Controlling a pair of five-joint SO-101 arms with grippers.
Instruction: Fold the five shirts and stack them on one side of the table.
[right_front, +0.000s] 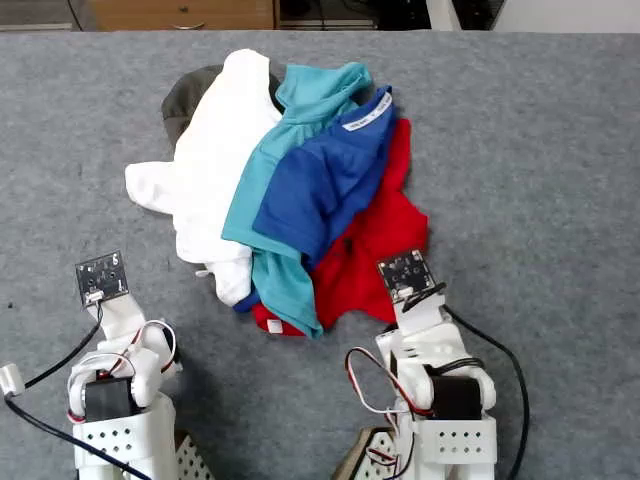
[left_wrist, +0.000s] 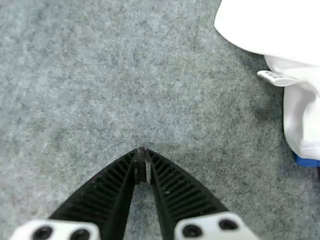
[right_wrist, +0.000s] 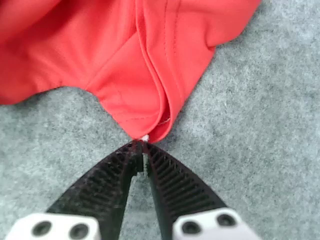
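Observation:
Five shirts lie in a loose overlapping heap mid-table: a dark olive one (right_front: 185, 95) at the back left, a white one (right_front: 212, 160), a teal one (right_front: 290, 135), a blue one (right_front: 322, 180) on top, and a red one (right_front: 372, 250) nearest the right arm (right_front: 412, 290). My right gripper (right_wrist: 140, 152) is shut, its tips touching the corner of the red shirt's hem (right_wrist: 150, 100); nothing shows between the fingers. My left gripper (left_wrist: 142, 162) is shut over bare grey carpet, a short way from the white shirt's sleeve (left_wrist: 280, 30). The left arm (right_front: 108, 295) stands at the front left.
Grey carpet (right_front: 540, 150) covers the table, with open room to the right and left of the heap. A sliver of blue cloth (left_wrist: 306, 161) peeks from under the white shirt. Wooden furniture (right_front: 180, 12) stands beyond the far edge.

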